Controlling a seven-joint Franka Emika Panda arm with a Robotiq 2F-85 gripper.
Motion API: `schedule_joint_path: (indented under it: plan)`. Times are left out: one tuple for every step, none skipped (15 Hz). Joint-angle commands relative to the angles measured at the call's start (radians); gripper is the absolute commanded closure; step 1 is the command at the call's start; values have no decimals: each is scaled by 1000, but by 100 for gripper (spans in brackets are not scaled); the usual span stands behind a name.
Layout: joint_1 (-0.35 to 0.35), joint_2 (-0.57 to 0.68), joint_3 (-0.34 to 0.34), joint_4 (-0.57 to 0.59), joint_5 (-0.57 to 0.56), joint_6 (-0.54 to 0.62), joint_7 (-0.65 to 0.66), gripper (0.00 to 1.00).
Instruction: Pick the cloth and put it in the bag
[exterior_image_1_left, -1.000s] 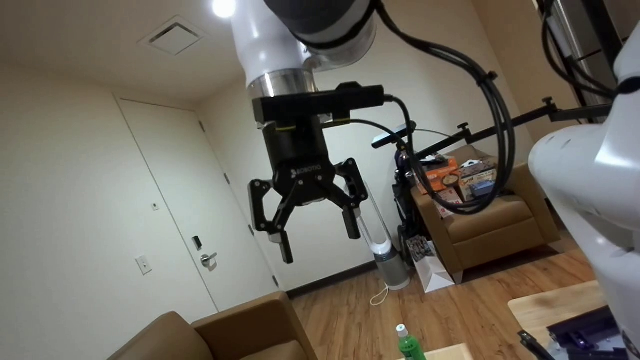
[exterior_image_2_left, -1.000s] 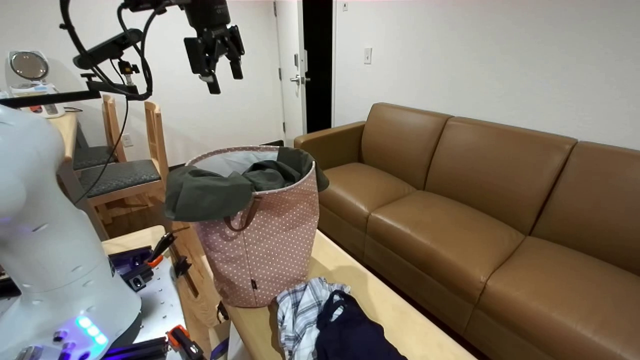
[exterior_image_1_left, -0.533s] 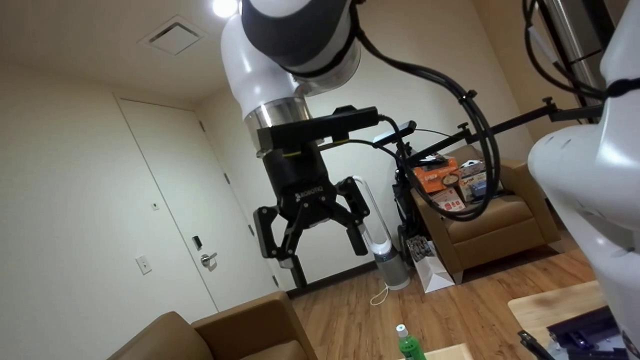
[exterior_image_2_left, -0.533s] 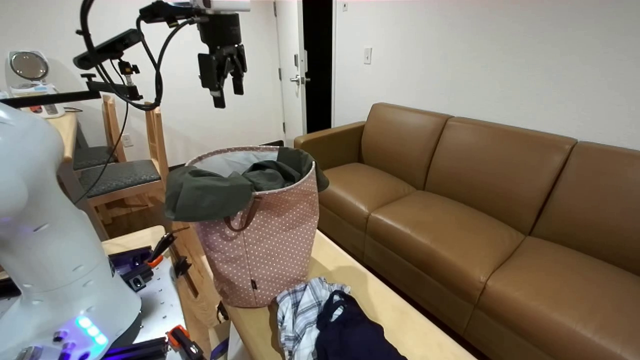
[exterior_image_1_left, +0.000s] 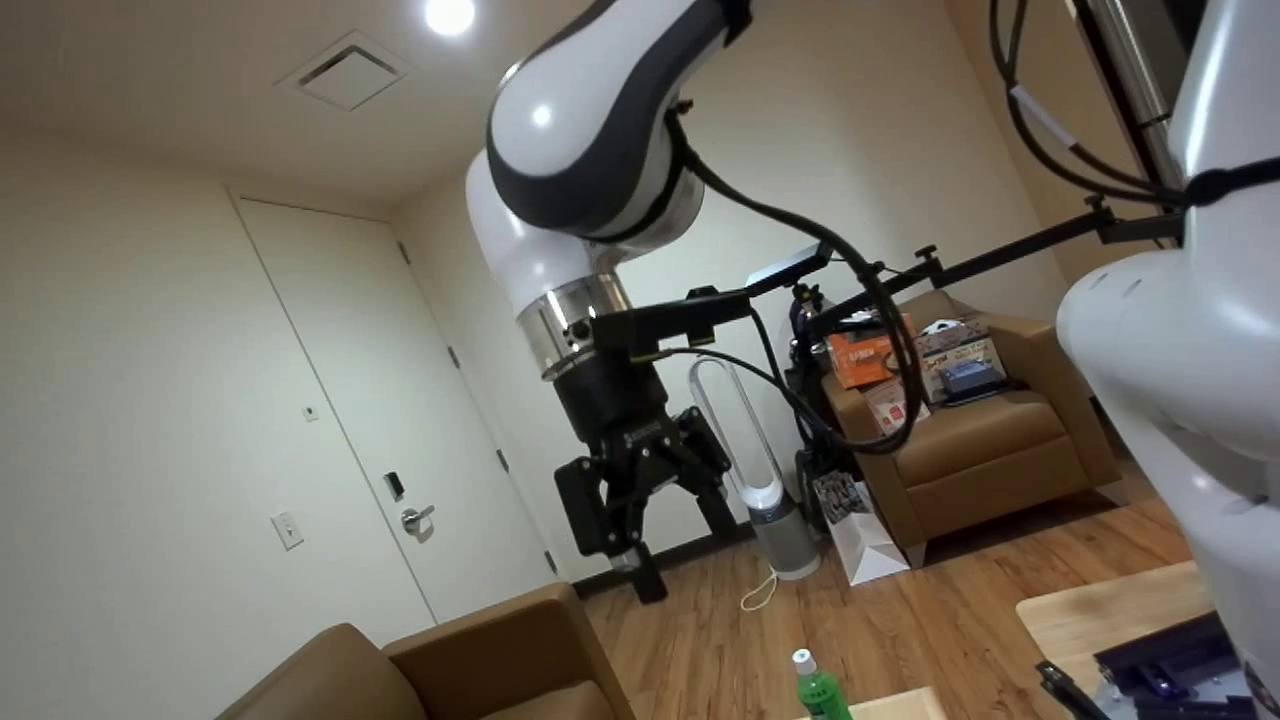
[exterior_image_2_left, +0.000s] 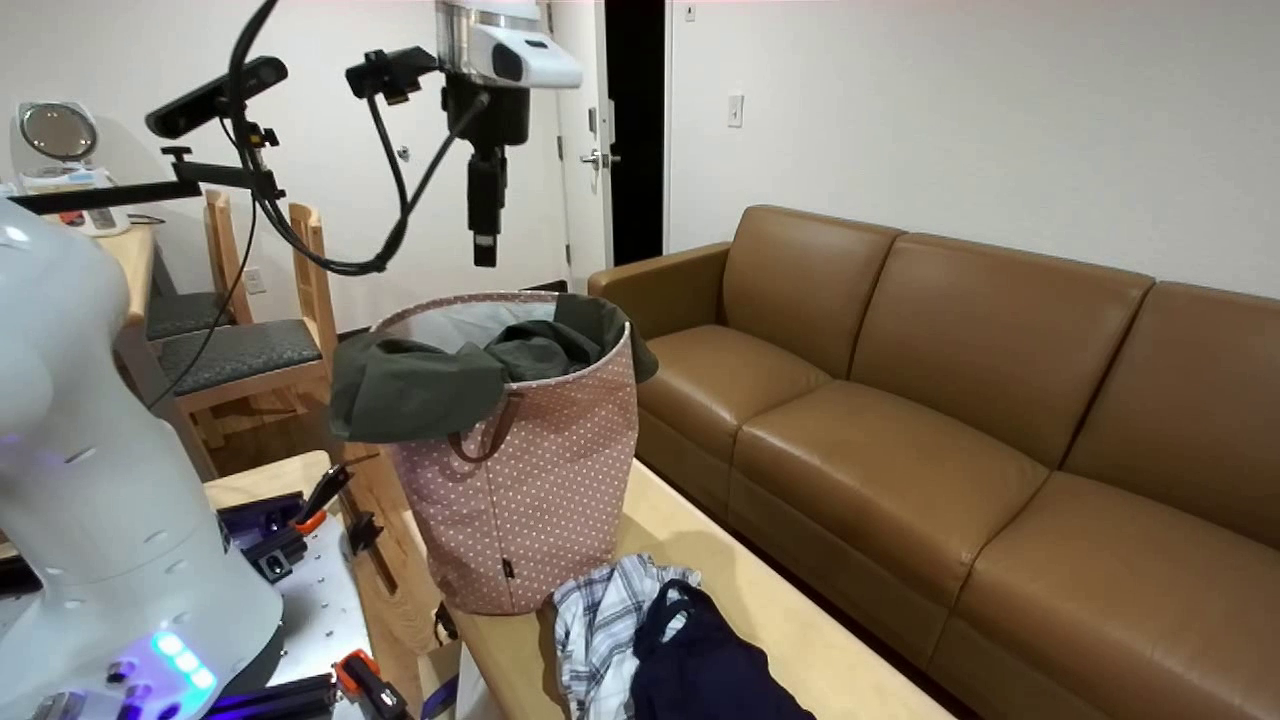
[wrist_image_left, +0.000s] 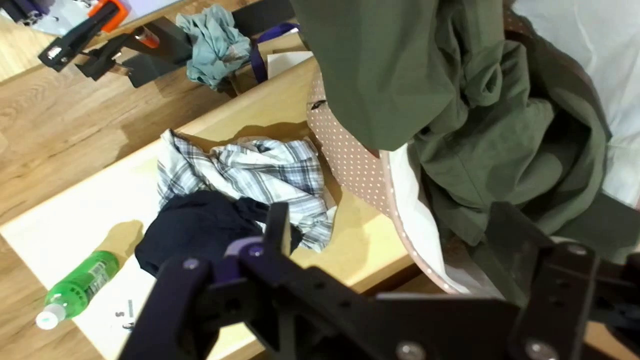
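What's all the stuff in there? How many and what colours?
dotted bag: 1, pink, on the table
green cloth: apparently 1, dark, in the bag, hanging out
plaid cloth: 1, white-grey, beside the bag
blue cloth: 1, navy, partly on the plaid cloth
crumpled cloth: 1, teal, beside the table
bottle: 1, green, on the table
table: 1, tan, by the sofa
sofa: 1, brown, by the table
armchair: 1, brown, near the fan
boxes: several, mixed, on the armchair
fan: 1, grey, on the floor
chairs: 2, tan and dark, beyond the bag
door: at least 1, white, in the wall
robot arm: 1, white, beside the table
jaws: 1 pair, black, open, in the air
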Motion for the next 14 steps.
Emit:
schedule_joint_path:
  plan:
    - [-19,24,12,6,-2,-3,1,0]
    - [-22,44,15,11,-5,-3,5,0]
    - [-23,55,18,16,-6,-3,7,0]
    - [-19,47,38,11,-53,16,-13,0]
    - [-22,56,64,4,-119,31,-15,0]
    - [-17,82,78,1,-153,32,-12,0]
    - [-6,89,85,-6,-181,39,-31,0]
    - [13,101,89,-21,-186,49,-63,0]
    - [31,105,91,-34,-187,54,-94,0]
    - [53,107,98,-52,-181,53,-117,0]
    - [75,109,104,-67,-172,48,-144,0]
    - [106,103,102,-94,-139,50,-177,0]
    - [126,108,104,-110,-136,52,-208,0]
    - [148,108,103,-129,-132,44,-241,0]
